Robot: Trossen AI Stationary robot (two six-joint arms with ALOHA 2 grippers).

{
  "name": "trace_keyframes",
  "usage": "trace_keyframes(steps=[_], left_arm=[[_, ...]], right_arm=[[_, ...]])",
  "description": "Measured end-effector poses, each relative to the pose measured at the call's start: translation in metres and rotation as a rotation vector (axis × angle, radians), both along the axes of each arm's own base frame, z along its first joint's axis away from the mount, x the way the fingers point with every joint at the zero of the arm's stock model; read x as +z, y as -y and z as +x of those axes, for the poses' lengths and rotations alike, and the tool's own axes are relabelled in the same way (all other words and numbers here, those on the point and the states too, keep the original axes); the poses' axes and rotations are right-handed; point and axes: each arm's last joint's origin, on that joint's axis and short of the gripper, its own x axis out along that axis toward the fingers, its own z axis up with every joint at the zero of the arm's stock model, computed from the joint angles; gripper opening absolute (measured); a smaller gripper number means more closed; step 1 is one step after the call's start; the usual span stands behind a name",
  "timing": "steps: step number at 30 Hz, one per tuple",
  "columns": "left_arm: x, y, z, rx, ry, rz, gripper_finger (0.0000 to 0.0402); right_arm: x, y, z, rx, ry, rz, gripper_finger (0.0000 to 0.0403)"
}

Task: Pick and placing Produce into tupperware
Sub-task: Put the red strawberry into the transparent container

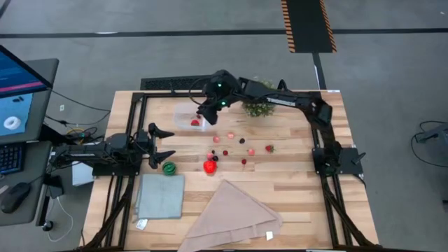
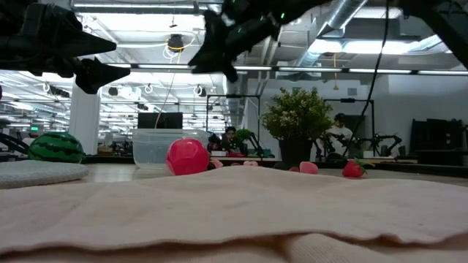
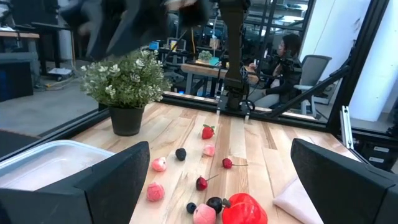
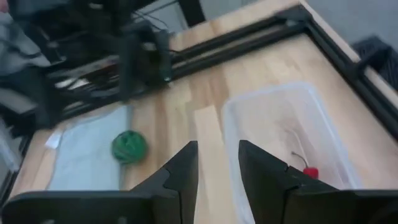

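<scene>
Right gripper [image 1: 204,114], fingers slightly parted and empty, hovers over the tupperware [image 1: 186,116] beside the potted plant [image 1: 257,107].

Red cherry [image 4: 310,172] in clear tupperware [image 4: 273,118]; green-striped melon [image 1: 169,167].

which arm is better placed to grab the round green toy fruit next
Left. The open left gripper sits right beside the round green toy fruit, while the right gripper is above the clear plastic container.
</scene>
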Motion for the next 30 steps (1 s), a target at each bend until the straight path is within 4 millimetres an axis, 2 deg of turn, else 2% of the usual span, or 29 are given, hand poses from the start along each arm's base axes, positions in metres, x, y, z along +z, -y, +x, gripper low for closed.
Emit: trace_keyframes(steps=[7,11,15,21,26,30], left_arm=[[0.0,0.0,0.0,-0.017,0.001,-0.023,0.0382],[0.0,0.001,0.0,-0.02,0.001,-0.032,0.0382],[0.0,0.001,0.0,-0.02,0.002,-0.034,0.0382],[0.0,0.001,0.0,-0.025,0.001,-0.042,0.0382],[0.0,0.0,0.0,-0.015,0.003,-0.042,0.0382],[0.0,0.0,0.0,-0.012,0.004,-0.041,0.0382]], right_arm=[[0.053,-0.044,-0.021,0.13,0.1,-0.109,0.0136],[0.069,-0.07,-0.032,0.192,0.141,-0.138,0.0139],[0.069,-0.09,-0.05,0.229,0.192,-0.152,0.0137],[0.057,-0.112,-0.096,0.164,0.271,-0.218,0.0135],[0.039,-0.123,-0.134,0.085,0.325,-0.22,0.0139],[0.017,-0.129,-0.159,0.019,0.294,-0.207,0.0138]])
